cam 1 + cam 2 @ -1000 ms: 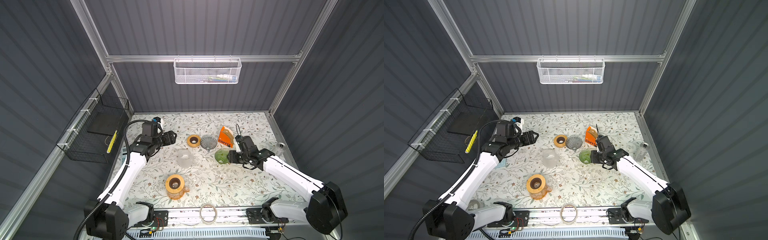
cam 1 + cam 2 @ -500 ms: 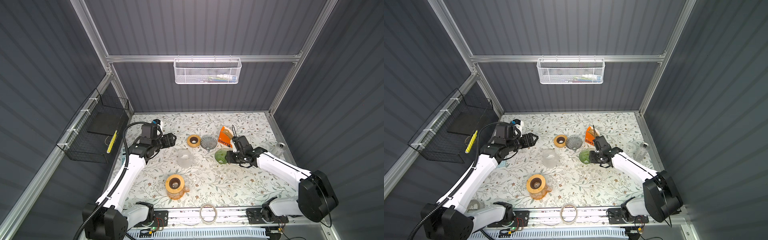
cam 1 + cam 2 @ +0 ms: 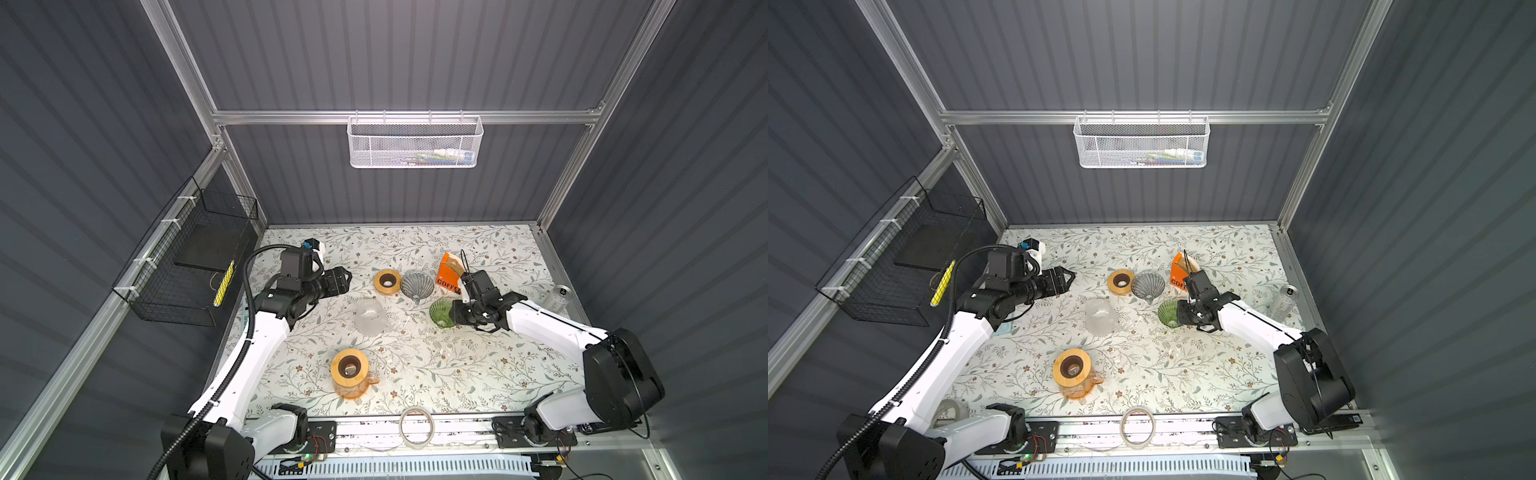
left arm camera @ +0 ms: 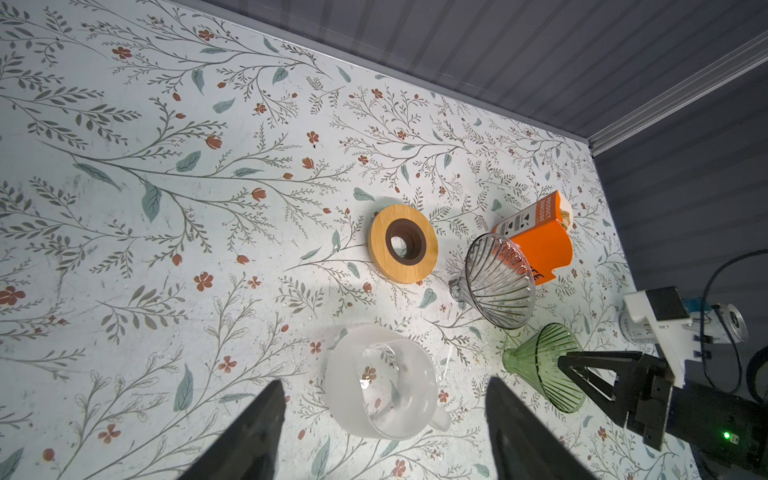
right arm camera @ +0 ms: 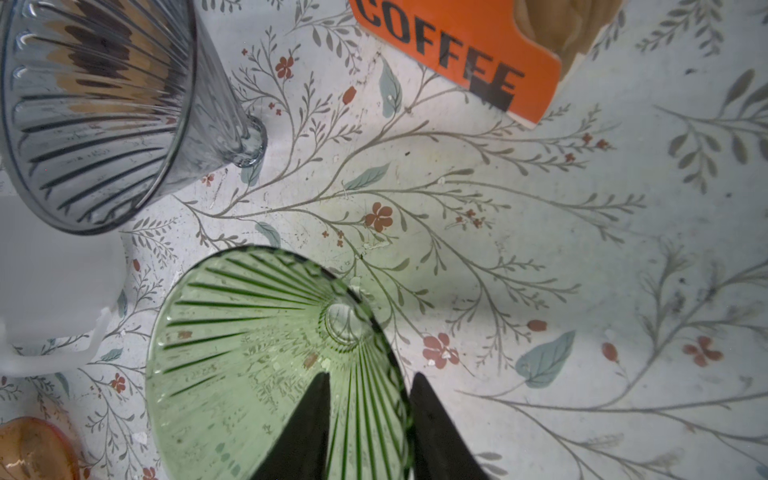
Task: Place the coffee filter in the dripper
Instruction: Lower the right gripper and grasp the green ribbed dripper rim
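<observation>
Dripper (image 5: 249, 353) up front: green ribbed glass, a cone standing upright on the flowery desk (image 3: 478, 374). Its long axis runs up and down, wide mouth at the top, narrow stem at the bottom. That tool's black fingers (image 5: 299, 436) straddle the rim wall with a narrow gap; firm pinch or not, I cannot tell. Further back, a grey ribbed glass cone (image 3: 415, 284) also stands upright, a flat wooden ring (image 3: 387, 281) just beside it. The left tool (image 4: 384, 381) hovers, spread wide. Farthest, the coffee filter (image 5: 557, 25), tan paper, peeks from the orange box (image 3: 446, 276).
</observation>
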### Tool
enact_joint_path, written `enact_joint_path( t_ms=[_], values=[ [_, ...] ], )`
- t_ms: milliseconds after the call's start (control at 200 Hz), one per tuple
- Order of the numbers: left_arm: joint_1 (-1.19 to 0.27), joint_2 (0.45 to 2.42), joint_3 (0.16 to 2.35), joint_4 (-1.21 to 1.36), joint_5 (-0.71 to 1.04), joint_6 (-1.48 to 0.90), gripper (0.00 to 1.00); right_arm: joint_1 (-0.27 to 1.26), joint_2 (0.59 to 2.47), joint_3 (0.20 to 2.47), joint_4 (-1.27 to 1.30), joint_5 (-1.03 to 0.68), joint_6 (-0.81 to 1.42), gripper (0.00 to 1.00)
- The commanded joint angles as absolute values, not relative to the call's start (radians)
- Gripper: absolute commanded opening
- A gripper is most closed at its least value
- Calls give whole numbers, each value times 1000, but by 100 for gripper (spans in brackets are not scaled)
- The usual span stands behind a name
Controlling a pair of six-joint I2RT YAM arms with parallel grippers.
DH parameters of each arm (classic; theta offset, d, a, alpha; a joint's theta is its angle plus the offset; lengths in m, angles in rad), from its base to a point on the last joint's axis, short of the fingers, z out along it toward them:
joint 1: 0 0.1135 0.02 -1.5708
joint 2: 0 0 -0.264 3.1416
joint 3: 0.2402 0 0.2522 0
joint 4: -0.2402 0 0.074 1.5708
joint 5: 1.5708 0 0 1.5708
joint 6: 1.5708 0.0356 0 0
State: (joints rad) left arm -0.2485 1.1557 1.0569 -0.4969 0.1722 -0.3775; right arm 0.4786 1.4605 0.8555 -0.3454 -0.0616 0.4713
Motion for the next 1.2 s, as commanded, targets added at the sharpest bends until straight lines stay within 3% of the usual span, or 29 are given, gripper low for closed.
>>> enact_joint_path(
  t_ms=[0, 210, 415, 635, 1196],
  values=[
    [-253, 1134, 1055, -523, 160, -364, 76, 474, 1474, 884, -337, -73, 477, 31],
    [-253, 1134, 1066, -540, 154, -358, 76, 475, 1474, 888, -347, -73, 473, 28],
    [-253, 1120, 1082, -571, 140, -352, 76, 474, 1483, 891, -353, -86, 469, 18],
    [-253, 1100, 1096, -592, 135, -350, 76, 475, 1488, 907, -368, -99, 461, 0],
    [-253, 1032, 1142, -829, 124, -366, 74, 484, 1346, 1045, -563, -266, 420, 0]
  ],
)
